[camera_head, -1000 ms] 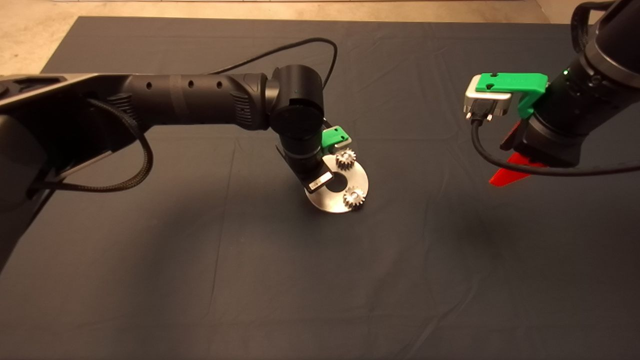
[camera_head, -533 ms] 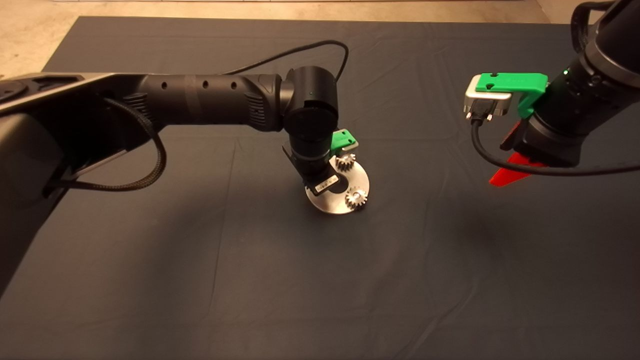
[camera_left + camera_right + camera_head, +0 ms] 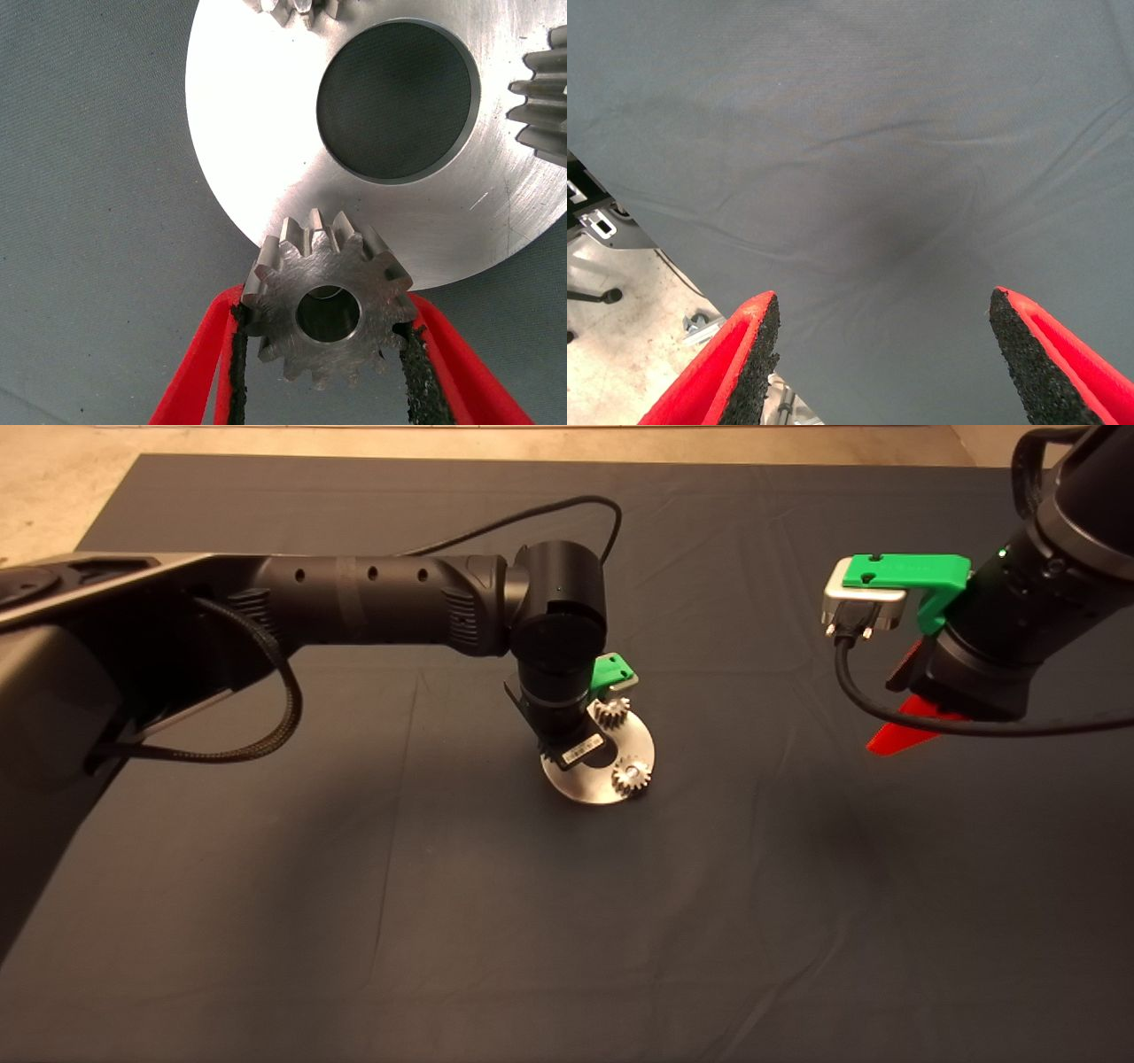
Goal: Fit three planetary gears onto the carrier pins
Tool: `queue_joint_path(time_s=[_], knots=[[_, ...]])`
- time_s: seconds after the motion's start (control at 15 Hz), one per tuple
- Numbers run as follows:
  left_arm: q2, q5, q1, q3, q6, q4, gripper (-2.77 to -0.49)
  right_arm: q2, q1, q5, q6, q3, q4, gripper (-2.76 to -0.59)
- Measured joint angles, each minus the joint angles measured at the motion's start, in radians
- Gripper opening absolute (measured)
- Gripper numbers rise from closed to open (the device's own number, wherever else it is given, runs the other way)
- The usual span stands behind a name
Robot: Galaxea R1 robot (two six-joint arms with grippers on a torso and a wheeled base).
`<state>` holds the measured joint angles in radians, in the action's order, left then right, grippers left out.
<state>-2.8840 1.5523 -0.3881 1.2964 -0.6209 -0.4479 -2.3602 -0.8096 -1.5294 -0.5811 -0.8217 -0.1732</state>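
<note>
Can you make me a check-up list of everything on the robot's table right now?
Surface: dark mat, lightly wrinkled.
Job's things: shiny disc near the middle of the mat; two gears already sit on it. The third gear is pinched in the left gripper, over the disc's edge. Its pin is not visible.
Clutter: nothing seen.
Grippers: left gripper shut on the third gear; right gripper open, holding nothing, above the mat's right side.
Cables: black cable looping over the left arm; another cable under the right arm.
Surroundings: pale floor beyond the mat.
</note>
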Motion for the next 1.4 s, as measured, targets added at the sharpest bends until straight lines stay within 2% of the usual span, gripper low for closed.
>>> queue_joint_path(time_s=[0.27, 0.4, 1.0, 1.4], knots=[[0.001, -0.001, 0.000, 0.000, 0.000, 0.000, -2.30, 0.000, -0.012, 0.000, 0.000, 0.000, 0.000, -1.60], [0.006, -0.009, 0.000, 0.000, 0.000, 0.003, -2.30, 0.000, -0.022, 0.000, 0.000, 0.000, 0.000, -1.60], [0.006, -0.010, 0.000, 0.000, -0.015, 0.003, -2.30, 0.000, -0.022, 0.000, 0.000, 0.000, 0.000, -1.60], [0.016, -0.020, 0.006, -0.004, -0.022, 0.004, -2.30, 0.000, -0.022, 0.000, 0.000, 0.000, 0.000, -1.60]])
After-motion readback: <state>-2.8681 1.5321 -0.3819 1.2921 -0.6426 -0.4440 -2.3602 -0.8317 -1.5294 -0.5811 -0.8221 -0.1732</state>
